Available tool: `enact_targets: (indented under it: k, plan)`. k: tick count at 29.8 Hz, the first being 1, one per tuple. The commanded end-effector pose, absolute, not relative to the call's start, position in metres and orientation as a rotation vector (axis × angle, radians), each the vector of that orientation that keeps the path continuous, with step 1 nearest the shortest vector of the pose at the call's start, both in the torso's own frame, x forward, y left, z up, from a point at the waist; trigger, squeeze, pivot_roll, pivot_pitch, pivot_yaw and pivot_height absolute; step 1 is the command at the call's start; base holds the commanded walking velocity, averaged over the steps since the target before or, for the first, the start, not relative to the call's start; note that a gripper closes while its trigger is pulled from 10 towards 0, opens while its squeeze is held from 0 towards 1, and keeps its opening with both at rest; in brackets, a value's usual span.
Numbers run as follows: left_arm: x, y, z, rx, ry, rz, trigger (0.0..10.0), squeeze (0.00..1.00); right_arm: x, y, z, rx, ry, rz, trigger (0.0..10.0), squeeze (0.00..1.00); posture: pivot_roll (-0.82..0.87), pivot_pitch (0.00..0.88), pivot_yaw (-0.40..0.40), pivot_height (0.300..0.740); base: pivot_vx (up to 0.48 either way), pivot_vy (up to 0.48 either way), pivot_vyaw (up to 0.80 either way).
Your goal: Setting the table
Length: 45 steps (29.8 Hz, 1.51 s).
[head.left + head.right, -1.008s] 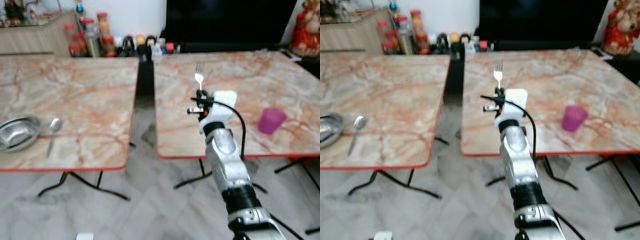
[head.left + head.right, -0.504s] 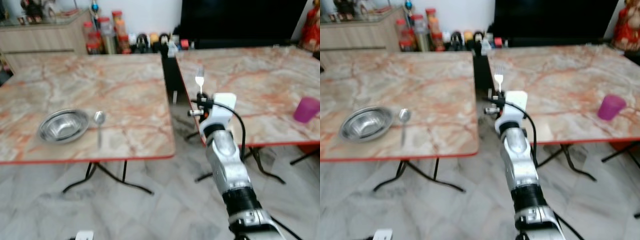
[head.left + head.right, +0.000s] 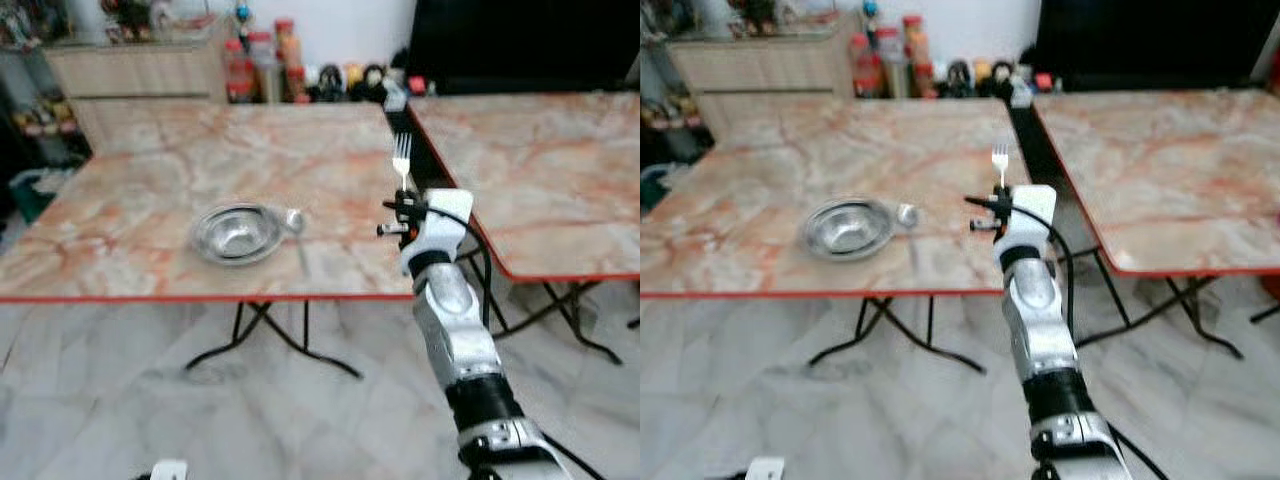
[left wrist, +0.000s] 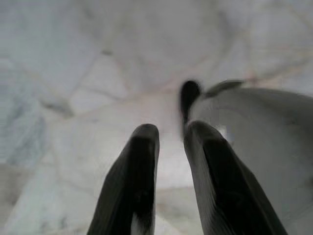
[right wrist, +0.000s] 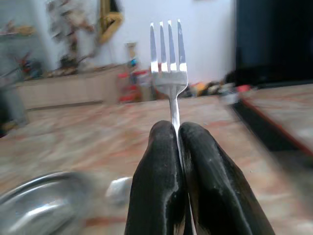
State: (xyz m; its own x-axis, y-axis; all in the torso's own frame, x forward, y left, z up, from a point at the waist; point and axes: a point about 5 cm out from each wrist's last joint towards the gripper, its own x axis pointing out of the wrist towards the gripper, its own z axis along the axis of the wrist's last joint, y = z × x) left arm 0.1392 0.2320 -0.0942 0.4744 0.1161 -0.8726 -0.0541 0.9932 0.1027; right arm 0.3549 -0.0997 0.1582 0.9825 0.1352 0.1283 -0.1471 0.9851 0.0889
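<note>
- Right wrist view: the right tool (image 5: 178, 128) is closed on a silver fork (image 5: 168, 54), the two black fingers (image 5: 156, 176) pinching the handle — tines upright, pointing away from the wrist.
- Left eye view: the right arm reaches forward from the lower right, holding the fork (image 3: 402, 160) above the right-hand edge of the near marble bench (image 3: 130, 210), at the gap beside a second marble bench (image 3: 560, 180).
- On the near bench stands a steel bowl (image 3: 236, 231); a spoon (image 3: 296, 225) lies just beside it on its right, bowl end by the rim. The two look to be touching, though blur prevents certainty.
- The fork is held in the air, apart from the bowl and spoon, to their right.
- At the far edge of the benches, bottles and jars (image 3: 262, 70) stand in a row before a wooden cabinet (image 3: 140, 70); a dark screen (image 3: 530, 45) rises behind the second bench.
- Left wrist view: the left tool (image 4: 168, 134) points at a pale tiled floor (image 4: 73, 73) — its fingers parted by a narrow gap, nothing between them.
</note>
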Motion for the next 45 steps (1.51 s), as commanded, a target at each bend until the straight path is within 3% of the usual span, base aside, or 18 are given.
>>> enact_targets:
  k: [1, 11, 45]
  plan:
    - [0.139, 0.230, -0.095, 0.083, 1.074, 0.087, 10.0, 0.00, 0.357, -0.101, 0.165, 0.086, -0.145, 0.142, 10.0, 0.00, 0.04, 0.000, -0.006, 0.740, 0.000, 0.000, 0.00]
    - [0.138, 0.230, -0.095, 0.069, 1.071, 0.087, 10.0, 0.00, 0.357, -0.102, 0.163, 0.089, -0.138, 0.139, 10.0, 0.00, 0.04, 0.000, -0.003, 0.740, 0.000, 0.000, 0.00]
    - [0.138, 0.231, -0.095, 0.077, 1.071, 0.083, 10.0, 0.00, 0.357, -0.105, 0.152, 0.070, -0.093, 0.136, 10.0, 0.00, 0.04, 0.000, -0.009, 0.740, 0.348, 0.000, 0.00]
